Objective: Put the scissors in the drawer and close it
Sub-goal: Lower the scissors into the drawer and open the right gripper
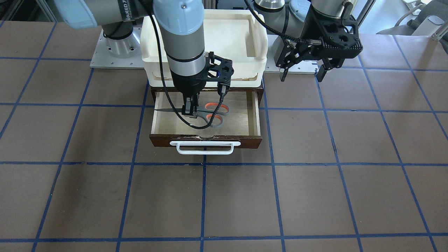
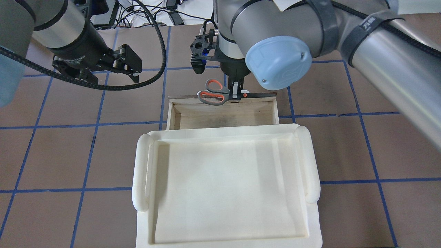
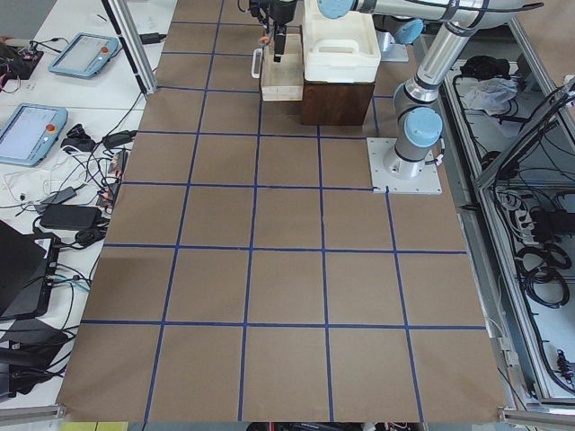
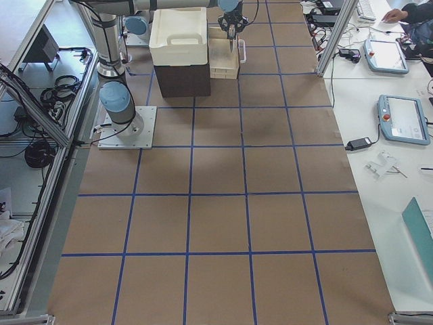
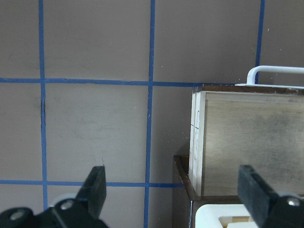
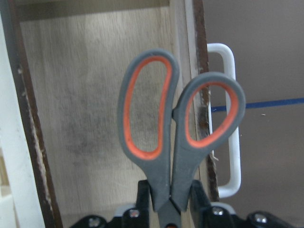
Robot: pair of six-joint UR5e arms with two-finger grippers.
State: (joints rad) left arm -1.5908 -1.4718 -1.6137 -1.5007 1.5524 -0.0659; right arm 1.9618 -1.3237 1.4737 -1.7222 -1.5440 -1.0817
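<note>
The right gripper (image 1: 190,110) has its jaws pressed narrow on the scissors (image 1: 210,113), just behind the two loop handles, and holds them over the open drawer (image 1: 257,115). The scissors lie about level. Their long axis runs along the width of the drawer, parallel to its front, with the handles toward the robot's left and the blade tip toward its right. They are much shorter than the drawer, so bare plywood floor shows beside the handles. The blade tip appears close to the side wall, but the height makes this hard to judge. In the right wrist view one loop is over the floor and the other over the front wall and the white bar handle (image 1: 204,147). The scissors do not touch the floor. The pivot shows just beyond the fingers, on the blade side, and in the overhead view the arm hides part of the blades. The back of the drawer is under the white tray (image 1: 260,38). The left gripper (image 1: 301,75) hangs with jaws wide and holds nothing, above the table (image 1: 315,175) beside the drawer.
</note>
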